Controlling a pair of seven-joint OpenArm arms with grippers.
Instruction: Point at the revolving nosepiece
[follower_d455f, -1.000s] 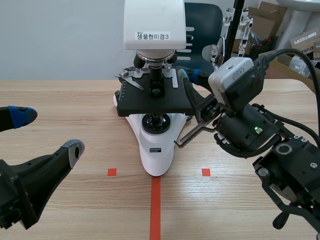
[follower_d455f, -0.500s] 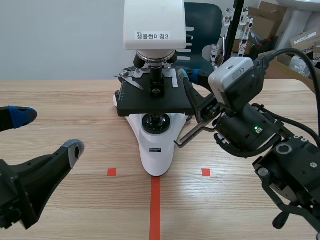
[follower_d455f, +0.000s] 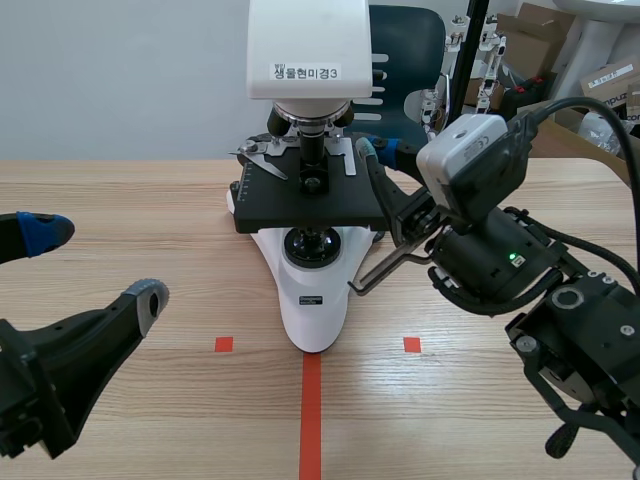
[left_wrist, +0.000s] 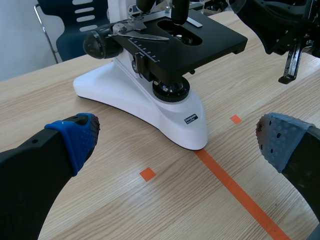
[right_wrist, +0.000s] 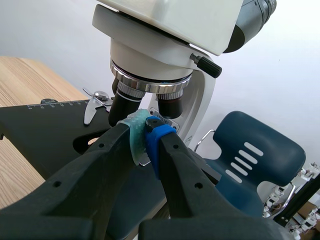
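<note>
- microscope, white body, stands mid-table at 12 o'clock from the long orange tape line
- black stage sits over the white base, with a metal slide clip on top
- revolving nosepiece is the silver-rimmed ring under the white head and above the stage
- objective lenses, black, hang from the nosepiece toward the stage
- right gripper is clenched: teal and blue pads pressed flat together, nothing between them
- its tip aims up at the nosepiece, just below the ring and right beside the lenses; can't tell if it touches anything
- in the scene view the right arm comes in from 4 o'clock, and its fingertips sit at about 4 o'clock of the nosepiece, over the far right of the stage
- left gripper is released: fingers spread wide, holding nothing
- it sits low over the table at 8 o'clock of the microscope, well apart from it
- in the left wrist view the microscope base lies ahead of the spread fingers, with the tape line running between them
- small orange tape squares lie at 7 and 5 o'clock of the base
- white head carries a printed label
- blue chair stands behind the table at 1 o'clock of the microscope
- cardboard boxes sit farther back at 2 o'clock
</note>
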